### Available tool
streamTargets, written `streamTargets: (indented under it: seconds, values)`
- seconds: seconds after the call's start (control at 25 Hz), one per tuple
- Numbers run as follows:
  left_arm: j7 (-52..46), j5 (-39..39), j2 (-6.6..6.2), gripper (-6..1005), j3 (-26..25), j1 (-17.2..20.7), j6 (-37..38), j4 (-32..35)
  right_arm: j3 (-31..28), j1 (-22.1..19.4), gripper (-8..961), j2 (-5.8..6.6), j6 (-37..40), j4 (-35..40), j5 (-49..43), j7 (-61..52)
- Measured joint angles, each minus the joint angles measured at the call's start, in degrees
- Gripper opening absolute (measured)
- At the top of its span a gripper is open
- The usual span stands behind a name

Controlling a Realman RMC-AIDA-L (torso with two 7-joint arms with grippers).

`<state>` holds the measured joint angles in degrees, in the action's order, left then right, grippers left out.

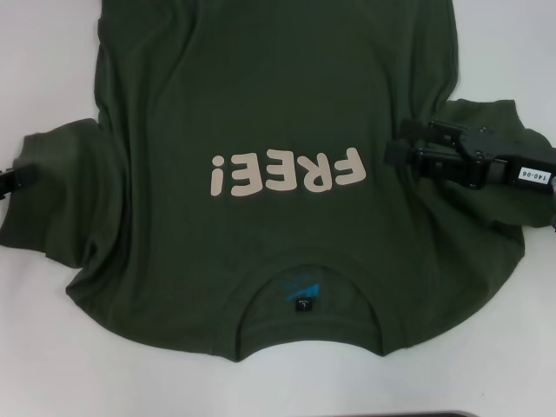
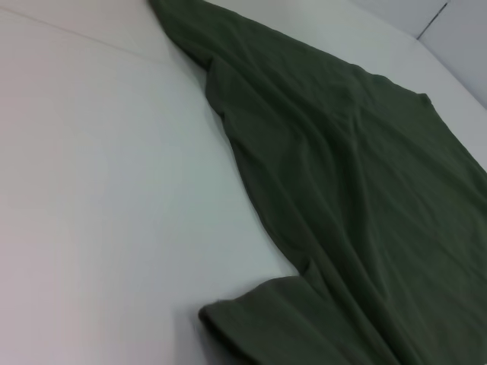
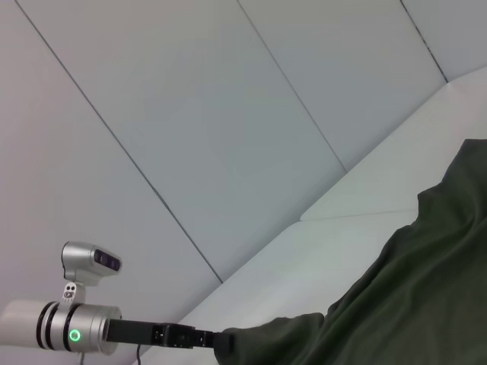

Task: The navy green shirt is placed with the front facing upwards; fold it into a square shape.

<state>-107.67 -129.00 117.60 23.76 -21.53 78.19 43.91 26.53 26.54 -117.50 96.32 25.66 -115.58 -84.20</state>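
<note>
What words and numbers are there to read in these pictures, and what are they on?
"FREE!" in cream letters, upside down in the head view, on the navy green shirt.
"140-06" on a white sticker on the right gripper.
The neck label has marks too small to read.

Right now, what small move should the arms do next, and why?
Probably close the left pincer on the left sleeve, keeping the right pincer still over the right sleeve. The shirt lies flat, face up, both sleeves spread; the left pincer is at the left sleeve.
</note>
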Motion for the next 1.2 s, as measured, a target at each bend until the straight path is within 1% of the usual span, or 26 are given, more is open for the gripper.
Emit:
streamTargets:
  seconds: [0.08,0.28,0.4,0.6,0.96,1.2]
  values:
    - [0.0,0.0,0.00,321,0.0,0.0,0.1,0.1,0.0,0.0,912,0.00,0.0,0.0,0.0,0.0]
    - [0.0,-0.1,0.00,98,0.0,0.0,0.1,0.1,0.0,0.0,912,0.00,0.0,0.0,0.0,0.0]
    - [-0.1,-0.1,0.00,3,-0.4,0.0,-0.5,0.2,0.0,0.0,912,0.00,0.0,0.0,0.0,0.0]
    - [-0.2,-0.1,-0.06,5,-0.8,0.4,-1.3,0.7,0.0,0.0,911,0.00,-0.2,0.1,0.0,0.0]
    - [-1.0,-0.1,-0.08,4,-3.2,0.6,-3.0,1.5,0.0,0.1,911,-0.11,-0.3,0.1,0.0,0.0]
    - [-1.6,-0.1,0.08,4,-3.4,1.1,-4.8,2.5,0.0,0.1,912,-0.18,-0.4,0.2,0.0,0.0]
